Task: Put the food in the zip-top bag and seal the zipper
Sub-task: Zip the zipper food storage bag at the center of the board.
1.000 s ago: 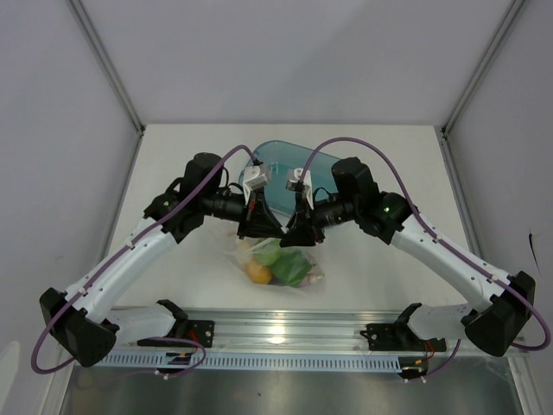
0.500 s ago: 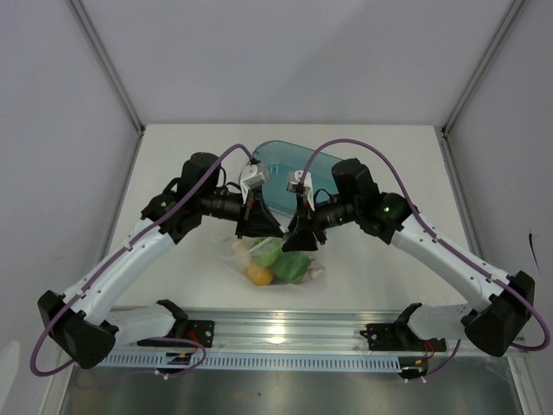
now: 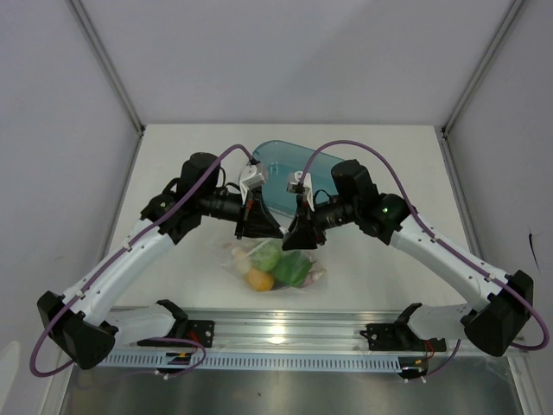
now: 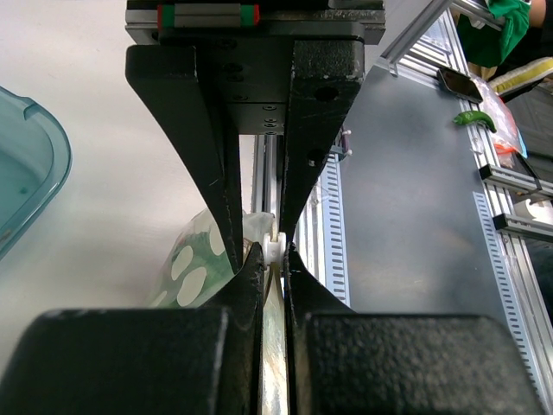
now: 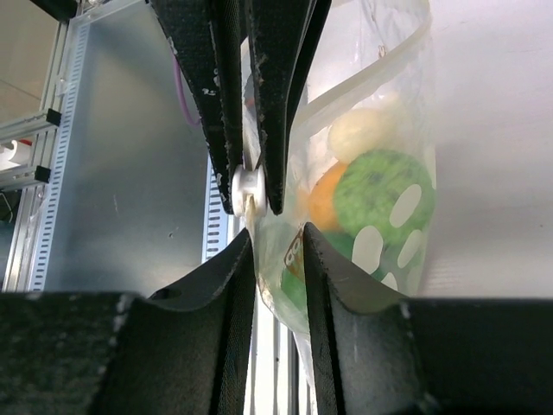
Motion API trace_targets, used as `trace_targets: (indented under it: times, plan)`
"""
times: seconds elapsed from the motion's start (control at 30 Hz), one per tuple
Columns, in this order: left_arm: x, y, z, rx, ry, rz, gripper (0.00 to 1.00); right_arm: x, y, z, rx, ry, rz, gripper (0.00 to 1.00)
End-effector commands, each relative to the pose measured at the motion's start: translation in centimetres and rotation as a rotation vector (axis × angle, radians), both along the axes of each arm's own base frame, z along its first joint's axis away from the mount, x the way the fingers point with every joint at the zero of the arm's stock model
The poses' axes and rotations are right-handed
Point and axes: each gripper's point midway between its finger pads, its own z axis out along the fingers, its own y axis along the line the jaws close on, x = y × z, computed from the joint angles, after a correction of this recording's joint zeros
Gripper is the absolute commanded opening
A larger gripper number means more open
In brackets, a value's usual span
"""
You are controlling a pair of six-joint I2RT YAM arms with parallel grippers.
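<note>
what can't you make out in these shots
- Top view: the mouth of the zip-top bag is hidden under the left claw and right claw.
- Right wrist view: the zipper runs behind the left claw's fingers; sealed or not is unclear.
- The food: pieces overlap behind glossy film, count unclear.

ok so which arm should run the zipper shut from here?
Left, probably. The left gripper is pinched on the white zipper slider at the zip-top bag mouth. The right gripper sits just beside it, bag film in its wider gap; it could clamp as the anchor.
</note>
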Motion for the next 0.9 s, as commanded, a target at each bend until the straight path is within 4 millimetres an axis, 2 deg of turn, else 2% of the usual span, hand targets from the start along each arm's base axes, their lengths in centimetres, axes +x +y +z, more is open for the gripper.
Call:
trace_targets:
  times: [0.0, 0.27, 0.4, 0.47, 0.5, 0.73, 0.77, 0.87]
  plan:
    - [-0.4, 0.2, 2.7, -0.055, -0.064, -0.014, 0.01, 0.3, 0.6, 1.5, 0.044, -0.027, 0.012, 0.30]
    - [-0.5, 0.2, 2.5, -0.051, -0.045, -0.023, 0.01, 1.0, 1.0, 2.1, 0.046, -0.053, -0.002, 0.25]
    - [-0.4, 0.3, 2.1, -0.032, -0.035, -0.007, 0.00, 1.2, 1.2, 2.7, 0.055, -0.063, 0.002, 0.17]
    - [-0.4, 0.3, 2.0, -0.026, -0.027, -0.005, 0.01, 1.1, 1.1, 3.0, 0.061, -0.063, 0.010, 0.03]
    - [-0.3, 0.4, 2.0, -0.024, -0.029, 0.002, 0.01, 0.9, 1.1, 3.2, 0.066, -0.069, 0.013, 0.00]
    - [1.5, 0.8, 1.5, 0.014, -0.037, 0.117, 0.01, 0.6, 0.5, 3.8, 0.090, -0.078, -0.025, 0.00]
    - [1.9, 0.8, 1.1, 0.026, -0.035, 0.140, 0.00, 1.0, 0.4, 3.5, 0.078, -0.072, -0.058, 0.00]
    - [2.0, 1.0, 1.0, 0.030, -0.025, 0.153, 0.01, 2.2, -0.1, 4.4, 0.114, -0.108, -0.149, 0.00]
